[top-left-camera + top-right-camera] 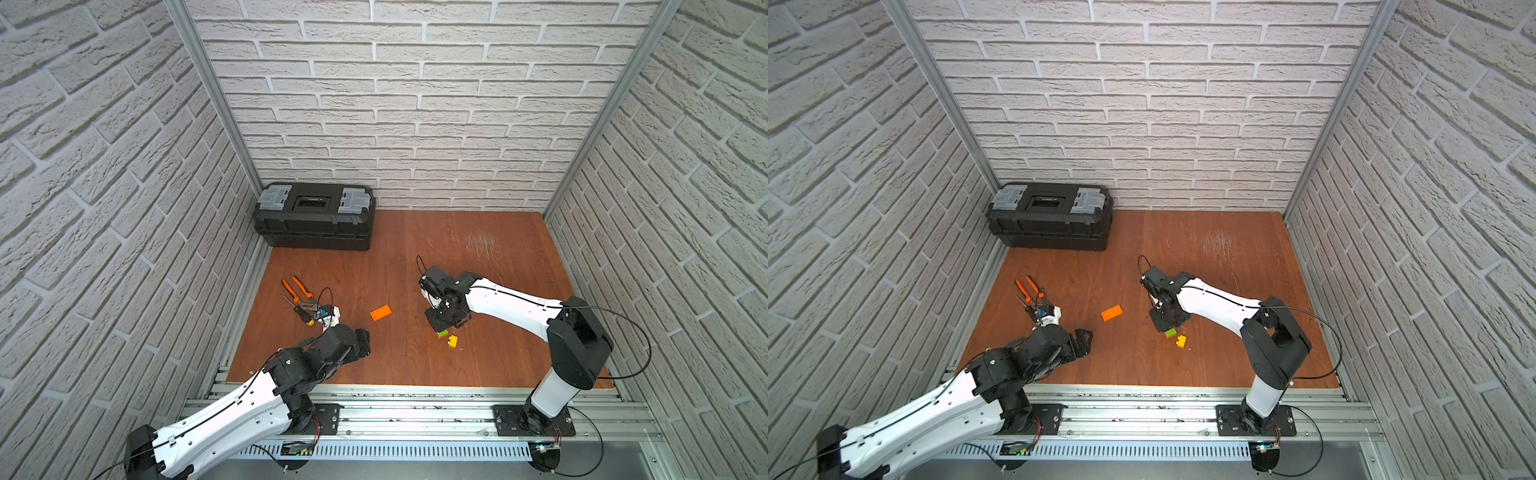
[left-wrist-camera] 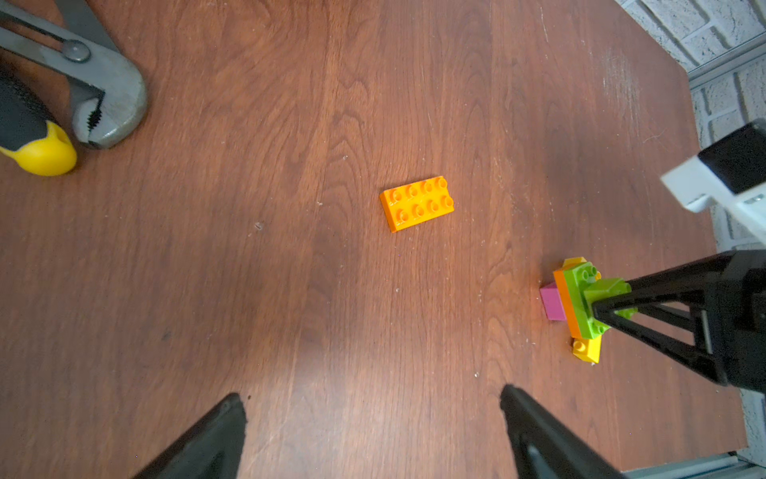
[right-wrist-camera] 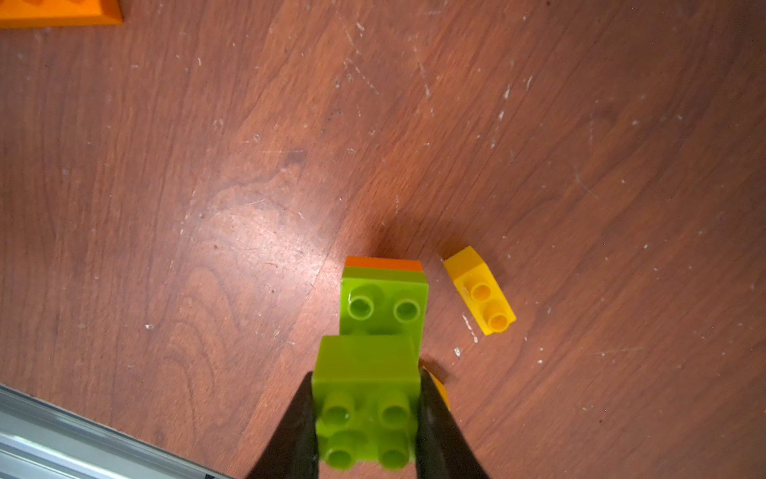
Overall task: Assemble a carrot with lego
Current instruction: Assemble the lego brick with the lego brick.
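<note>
- Top views first: the right gripper (image 1: 440, 327) is down over the carrot (image 1: 442, 333), a small clump of joined studded plastic bricks. It sits on the brown wooden table (image 1: 478, 257), toward the front on the right arm's side, and only lime green peeks out.
- A loose small yellow brick (image 1: 452, 341) lies just beside it. A flat orange oblong brick (image 1: 1112, 312) sits alone mid-table, well apart.
- The left gripper (image 1: 1082, 343) hovers low, jaws spread wide, holding nothing.
- Orange-handled pliers (image 1: 297, 291) and a black-and-yellow screwdriver (image 1: 305, 318) lie by that arm, and a black plastic toolbox (image 1: 316, 216) stands in the back corner. Nothing lies between the left gripper and the orange oblong.
- Left wrist view: now the stack shows. There's a pink brick (image 2: 553, 305) at the bottom, then a thin orange layer (image 2: 567, 302) and a long lime green brick (image 2: 580, 278). A small lime green brick (image 2: 607, 292) sits on top, with the right jaws pinching it.
- Yellow shows at both sides; whether either bit is joined, I can't tell.
- Right wrist view: the jaws press on the small green brick's flat side walls, studs up. That's a good hold, I'd say.
- This plastic looks light, rigid and slick, so smooth walls beat studs. A sideways tug could pop the press-fit joints, so any push should go straight down.
- The loose yellow is the one thing close enough to get knocked.
</note>
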`<action>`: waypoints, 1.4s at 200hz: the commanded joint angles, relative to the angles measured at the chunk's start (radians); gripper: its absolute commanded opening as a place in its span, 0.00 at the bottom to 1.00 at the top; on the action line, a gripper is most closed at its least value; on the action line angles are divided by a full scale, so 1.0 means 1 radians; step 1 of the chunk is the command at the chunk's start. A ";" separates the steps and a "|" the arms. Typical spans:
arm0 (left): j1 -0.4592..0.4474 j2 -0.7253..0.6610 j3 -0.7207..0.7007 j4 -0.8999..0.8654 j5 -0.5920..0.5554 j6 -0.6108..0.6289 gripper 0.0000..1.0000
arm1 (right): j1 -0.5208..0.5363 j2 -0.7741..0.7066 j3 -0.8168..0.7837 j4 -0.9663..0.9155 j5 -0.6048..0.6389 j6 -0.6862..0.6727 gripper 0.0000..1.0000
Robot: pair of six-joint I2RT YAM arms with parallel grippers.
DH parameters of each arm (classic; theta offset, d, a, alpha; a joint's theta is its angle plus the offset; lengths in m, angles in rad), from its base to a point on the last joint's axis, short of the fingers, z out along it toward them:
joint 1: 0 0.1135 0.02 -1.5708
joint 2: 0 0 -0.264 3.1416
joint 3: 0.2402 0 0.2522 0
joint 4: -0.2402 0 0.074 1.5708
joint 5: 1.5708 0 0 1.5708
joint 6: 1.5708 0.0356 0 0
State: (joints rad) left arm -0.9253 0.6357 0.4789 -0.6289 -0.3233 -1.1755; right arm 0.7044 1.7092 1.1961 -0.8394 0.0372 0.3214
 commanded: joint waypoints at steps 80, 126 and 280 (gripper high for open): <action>-0.004 -0.008 -0.014 0.006 0.001 -0.005 0.98 | 0.006 0.045 -0.009 0.005 0.014 -0.011 0.02; -0.005 -0.009 -0.013 0.004 0.000 -0.005 0.98 | 0.006 0.039 -0.012 -0.003 0.021 -0.013 0.02; -0.004 0.023 0.010 0.003 0.000 0.009 0.98 | 0.005 0.030 -0.033 0.004 0.036 -0.009 0.02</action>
State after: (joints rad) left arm -0.9253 0.6556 0.4793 -0.6296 -0.3233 -1.1748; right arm 0.7044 1.7149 1.1995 -0.8288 0.0559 0.3141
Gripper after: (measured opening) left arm 0.982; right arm 0.325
